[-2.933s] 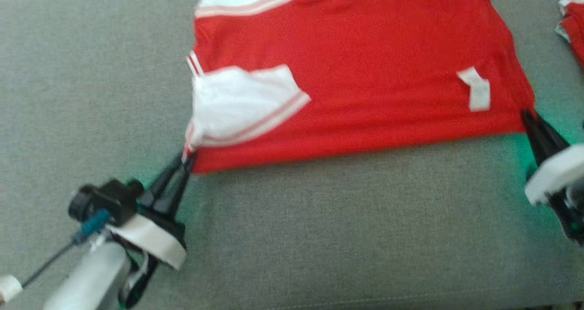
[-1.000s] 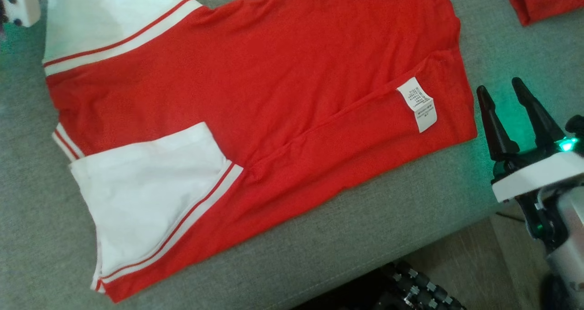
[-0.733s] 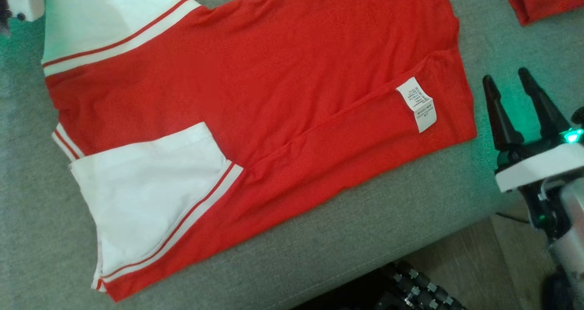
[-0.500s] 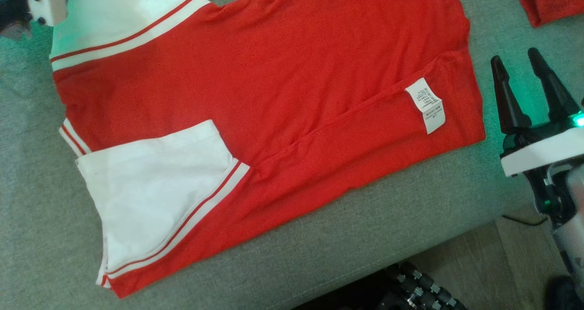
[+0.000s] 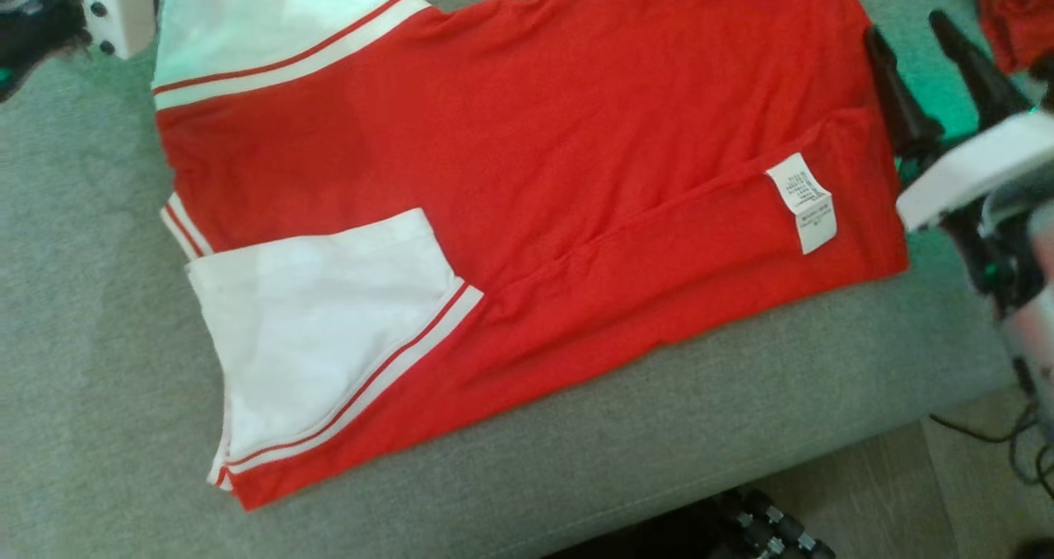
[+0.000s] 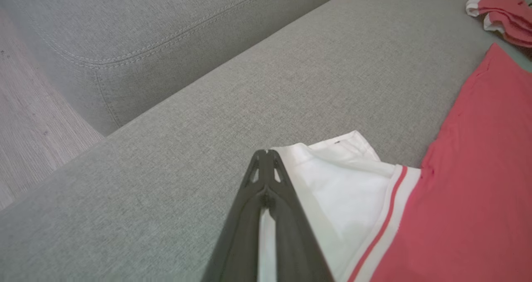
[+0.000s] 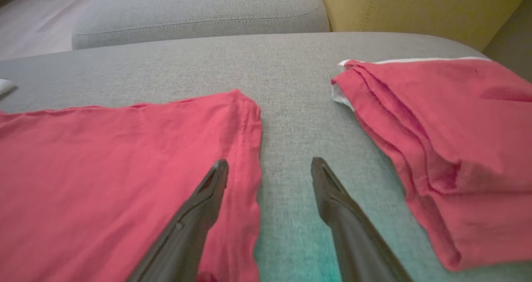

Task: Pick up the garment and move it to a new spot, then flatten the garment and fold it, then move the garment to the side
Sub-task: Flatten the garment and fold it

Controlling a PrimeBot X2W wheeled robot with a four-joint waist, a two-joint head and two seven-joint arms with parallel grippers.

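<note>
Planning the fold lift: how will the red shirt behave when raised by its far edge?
Probably floppy: the red shirt lies flat with soft creases, so it should sag between grips. The left gripper is shut on the white sleeve, which may stretch before the body follows. It may drag on the textured sofa.

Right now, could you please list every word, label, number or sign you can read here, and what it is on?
White care label on the red garment: several lines of small print, too blurred to read.
Folded red garment, grey sofa: no text.
</note>
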